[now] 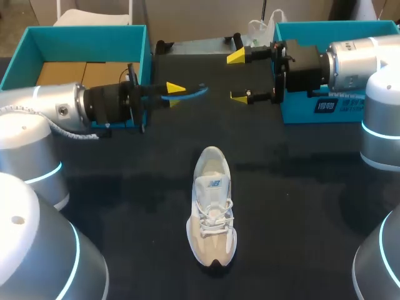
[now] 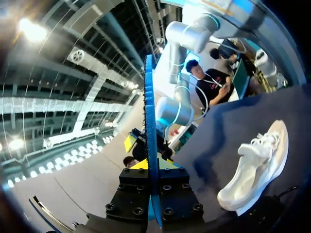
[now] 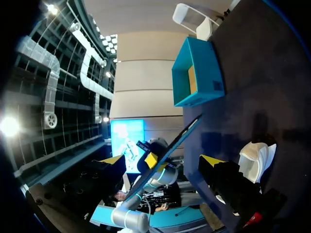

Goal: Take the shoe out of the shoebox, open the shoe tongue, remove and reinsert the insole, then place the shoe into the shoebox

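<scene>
A white sneaker [image 1: 212,206] lies on the dark table [image 1: 125,187], toe toward me, away from both boxes. My left gripper [image 1: 175,90] hovers above the table's far side, shut on a thin blue insole [image 1: 192,94] that sticks out to the right. In the left wrist view the insole [image 2: 149,131] stands edge-on between the fingers, with the sneaker [image 2: 257,165] beside it below. My right gripper [image 1: 237,76] faces it from the right, open wide, a short gap from the insole's tip. In the right wrist view the insole [image 3: 170,145] crosses ahead of the open gripper [image 3: 163,160], untouched.
An open teal shoebox [image 1: 81,37] with a cardboard floor stands at the far left. A second teal box [image 1: 337,31] stands at the far right behind my right arm. The shoebox [image 3: 197,73] also shows far ahead in the right wrist view.
</scene>
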Motion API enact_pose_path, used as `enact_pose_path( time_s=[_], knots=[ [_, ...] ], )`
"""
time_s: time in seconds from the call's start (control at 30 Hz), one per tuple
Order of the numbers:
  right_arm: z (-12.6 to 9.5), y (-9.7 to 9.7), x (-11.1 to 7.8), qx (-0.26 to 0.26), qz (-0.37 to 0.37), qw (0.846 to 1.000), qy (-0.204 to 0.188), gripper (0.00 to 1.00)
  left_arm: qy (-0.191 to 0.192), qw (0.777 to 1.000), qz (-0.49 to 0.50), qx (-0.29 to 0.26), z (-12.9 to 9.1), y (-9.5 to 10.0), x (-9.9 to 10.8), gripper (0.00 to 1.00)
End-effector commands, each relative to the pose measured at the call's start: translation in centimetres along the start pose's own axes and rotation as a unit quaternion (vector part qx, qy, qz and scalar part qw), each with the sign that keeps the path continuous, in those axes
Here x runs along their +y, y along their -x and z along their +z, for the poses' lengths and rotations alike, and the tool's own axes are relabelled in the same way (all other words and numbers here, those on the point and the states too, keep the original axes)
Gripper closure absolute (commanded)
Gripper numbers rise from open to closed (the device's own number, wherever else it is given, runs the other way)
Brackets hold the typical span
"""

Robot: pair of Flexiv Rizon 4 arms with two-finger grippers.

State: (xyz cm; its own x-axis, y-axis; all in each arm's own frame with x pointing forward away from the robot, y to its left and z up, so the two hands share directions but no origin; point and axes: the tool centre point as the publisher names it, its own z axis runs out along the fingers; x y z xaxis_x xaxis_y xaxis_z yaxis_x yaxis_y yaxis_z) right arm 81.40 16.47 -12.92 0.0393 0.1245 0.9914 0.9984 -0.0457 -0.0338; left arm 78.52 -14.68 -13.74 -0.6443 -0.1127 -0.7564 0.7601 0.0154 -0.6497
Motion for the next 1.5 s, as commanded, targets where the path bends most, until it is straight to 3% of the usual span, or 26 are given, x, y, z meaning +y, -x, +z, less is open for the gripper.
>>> enact_pose_path(
  time_s=[0.03,0.33,0.4,0.43,0.47,0.5,0.53,0.6,0.63,0.7,0.73,0.77,0.8,0.83,0.87,1.23,1.3,1.5],
  knots=[
    [0.1,-0.1,0.0,-0.002,0.000,1.000,0.001,0.00,0.033,0.945,-0.323,0.041,0.0,0.2,-0.7,1.00],
    [0.1,-0.1,0.0,-0.002,0.000,1.000,0.001,0.00,0.033,0.945,-0.323,0.041,0.0,0.2,-0.7,1.00],
    [0.1,-0.1,0.0,-0.002,0.000,1.000,0.001,0.00,0.036,0.922,-0.383,0.037,-0.1,0.4,-0.5,1.00],
    [0.1,-0.1,0.0,-0.002,0.000,1.000,0.001,0.00,0.036,0.922,-0.383,0.037,-0.1,0.4,-0.5,1.00],
    [0.1,-0.1,0.0,-0.002,0.000,1.000,0.001,0.00,0.038,0.888,-0.457,0.036,-0.3,0.8,-0.5,1.00],
    [0.1,-0.1,0.0,-0.002,0.000,1.000,0.001,0.00,0.038,0.888,-0.457,0.036,-0.3,0.8,-0.5,1.00],
    [0.1,-0.1,0.0,-0.002,0.000,1.000,0.001,0.00,0.045,0.856,-0.513,0.033,-0.5,1.0,-0.4,1.00],
    [0.1,-0.1,0.0,-0.002,0.000,1.000,0.001,0.00,0.046,0.847,-0.528,0.033,-0.5,1.1,-0.3,1.00],
    [0.1,-0.1,0.0,-0.002,0.000,1.000,0.001,0.00,0.059,0.809,-0.585,0.027,-0.5,1.2,-0.2,1.00],
    [0.1,-0.1,0.0,-0.002,0.000,1.000,0.001,0.00,0.050,0.775,-0.630,0.019,-0.6,1.3,-0.1,1.00],
    [0.1,-0.1,0.0,-0.002,0.000,1.000,0.001,0.00,0.046,0.741,-0.670,0.018,-0.8,1.3,-0.2,1.00],
    [0.1,-0.1,0.0,-0.002,0.000,1.000,0.001,0.00,0.045,0.725,-0.687,0.018,-0.8,1.3,-0.2,1.00],
    [0.1,-0.1,0.0,-0.002,0.000,1.000,0.001,0.00,0.045,0.725,-0.687,0.018,-0.8,1.3,-0.2,1.00],
    [0.1,-0.1,0.0,-0.002,0.000,1.000,0.001,0.00,0.037,0.650,-0.758,0.029,-0.9,1.5,-0.4,1.00],
    [0.1,-0.1,0.0,-0.002,0.000,1.000,0.001,0.00,0.038,0.638,-0.768,0.043,-0.9,1.6,-0.6,1.00],
    [0.1,-0.1,0.0,-0.002,0.000,1.000,0.001,0.00,0.038,0.638,-0.768,0.043,-0.9,1.6,-0.6,1.00],
    [0.1,-0.1,0.0,-0.002,0.000,1.000,0.001,0.00,0.041,0.614,-0.787,0.041,-0.9,1.0,-0.1,1.00],
    [0.1,-0.1,0.0,-0.002,0.000,1.000,0.001,0.00,0.031,0.504,-0.863,0.028,-0.9,0.1,1.0,1.00]
  ],
)
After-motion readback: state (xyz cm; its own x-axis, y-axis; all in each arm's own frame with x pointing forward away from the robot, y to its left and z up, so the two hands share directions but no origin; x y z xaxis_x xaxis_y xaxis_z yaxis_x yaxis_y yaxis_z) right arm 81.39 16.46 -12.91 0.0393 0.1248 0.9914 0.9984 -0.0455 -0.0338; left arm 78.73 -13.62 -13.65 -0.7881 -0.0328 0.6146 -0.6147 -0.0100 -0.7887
